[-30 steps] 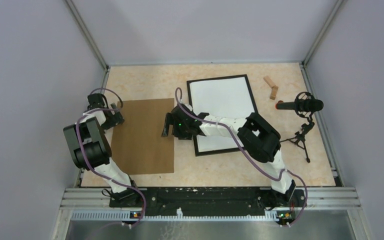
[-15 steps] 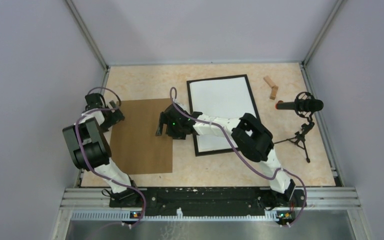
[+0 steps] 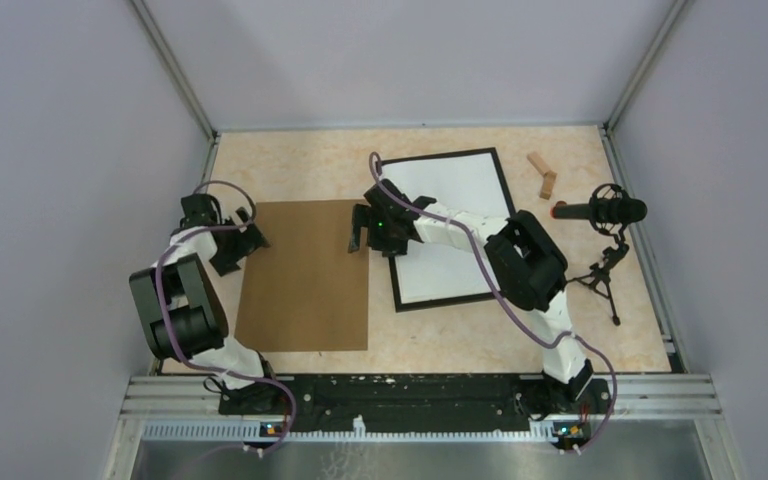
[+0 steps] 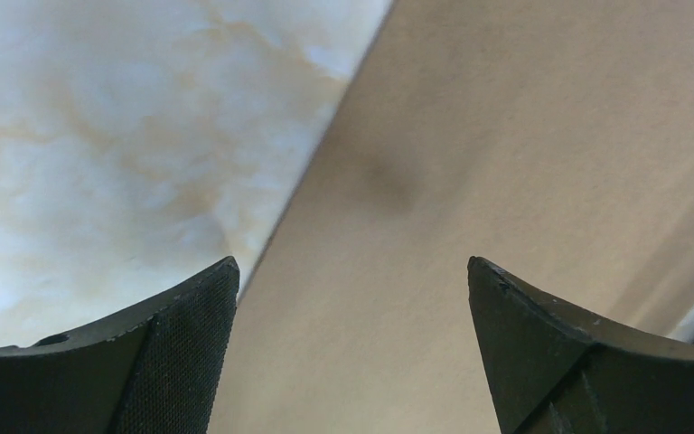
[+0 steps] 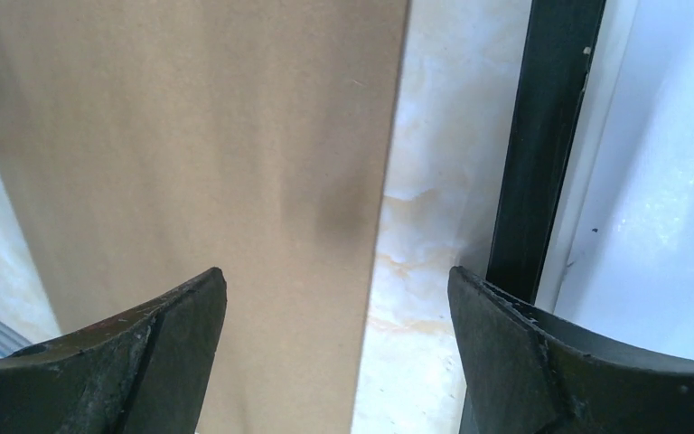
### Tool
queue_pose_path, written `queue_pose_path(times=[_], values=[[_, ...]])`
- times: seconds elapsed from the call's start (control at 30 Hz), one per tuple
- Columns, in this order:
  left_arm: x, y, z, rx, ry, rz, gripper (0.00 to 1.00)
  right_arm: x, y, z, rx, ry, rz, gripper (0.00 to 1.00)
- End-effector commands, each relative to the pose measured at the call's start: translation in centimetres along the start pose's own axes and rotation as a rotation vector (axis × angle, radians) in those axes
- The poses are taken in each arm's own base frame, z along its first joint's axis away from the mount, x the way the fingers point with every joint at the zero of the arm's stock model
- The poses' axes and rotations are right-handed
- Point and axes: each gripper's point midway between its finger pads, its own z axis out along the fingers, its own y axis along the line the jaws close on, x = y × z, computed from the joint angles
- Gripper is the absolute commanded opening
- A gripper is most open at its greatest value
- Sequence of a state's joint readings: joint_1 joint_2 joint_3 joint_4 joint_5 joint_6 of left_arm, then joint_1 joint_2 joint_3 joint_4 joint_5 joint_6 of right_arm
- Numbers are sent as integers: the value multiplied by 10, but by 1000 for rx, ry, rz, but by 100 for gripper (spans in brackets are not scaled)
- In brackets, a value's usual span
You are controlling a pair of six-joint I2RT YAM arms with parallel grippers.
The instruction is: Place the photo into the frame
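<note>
Brown rectangular backing board [image 3: 305,285] lies flat on marbled beige table [image 3: 290,165], L of ctr. Thin black rectangular picture frame [image 3: 435,157] lies flat just R of it, reaching farther back, w/ narrow strip of table btw them. White sheet [image 3: 450,195] sits inside frame. Two small wooden blocks [image 3: 543,174] far R, beyond frame's far R corner. Black mic on tripod [image 3: 605,212] at R edge, nearer than blocks. Over board's L edge, far end: left gripper [image 3: 243,243]. Over gap btw board and frame: right gripper [image 3: 362,232].
</note>
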State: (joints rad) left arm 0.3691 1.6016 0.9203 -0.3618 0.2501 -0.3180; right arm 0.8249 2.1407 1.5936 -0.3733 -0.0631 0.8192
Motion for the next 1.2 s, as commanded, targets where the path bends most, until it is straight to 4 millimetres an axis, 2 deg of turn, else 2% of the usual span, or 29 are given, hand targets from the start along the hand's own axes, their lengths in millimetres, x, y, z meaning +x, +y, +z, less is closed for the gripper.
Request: queue_pose_path(times=[0.0, 0.13, 0.2, 0.33, 0.47, 0.6, 0.7, 0.9, 1.03, 1.17], values=[[-9, 28, -21, -174, -50, 45, 99, 3, 1, -18, 33, 42, -108, 91], [18, 28, 2, -157, 79, 41, 99, 10, 5, -18, 10, 68, -75, 91], [28, 30, 6, -167, 104, 20, 99, 16, 8, -15, -4, 82, -42, 91], [48, 46, 9, -274, 184, -83, 99, 28, 15, -2, -20, 90, -8, 91], [71, 39, 13, -224, 248, -136, 99, 41, 29, 14, -40, 117, 16, 92], [93, 29, 16, -154, 309, -192, 99, 40, 50, 20, -125, 118, 45, 91], [107, 22, 17, -105, 353, -226, 99, 28, 76, 6, -216, 95, 36, 90], [121, 5, 11, -28, 382, -248, 98, -3, 119, -50, -348, 1, 20, 90], [131, -15, 4, 30, 391, -240, 99, -18, 131, -82, -390, -43, 29, 90], [137, -41, -1, 85, 406, -232, 99, -31, 128, -104, -392, -72, 43, 90]])
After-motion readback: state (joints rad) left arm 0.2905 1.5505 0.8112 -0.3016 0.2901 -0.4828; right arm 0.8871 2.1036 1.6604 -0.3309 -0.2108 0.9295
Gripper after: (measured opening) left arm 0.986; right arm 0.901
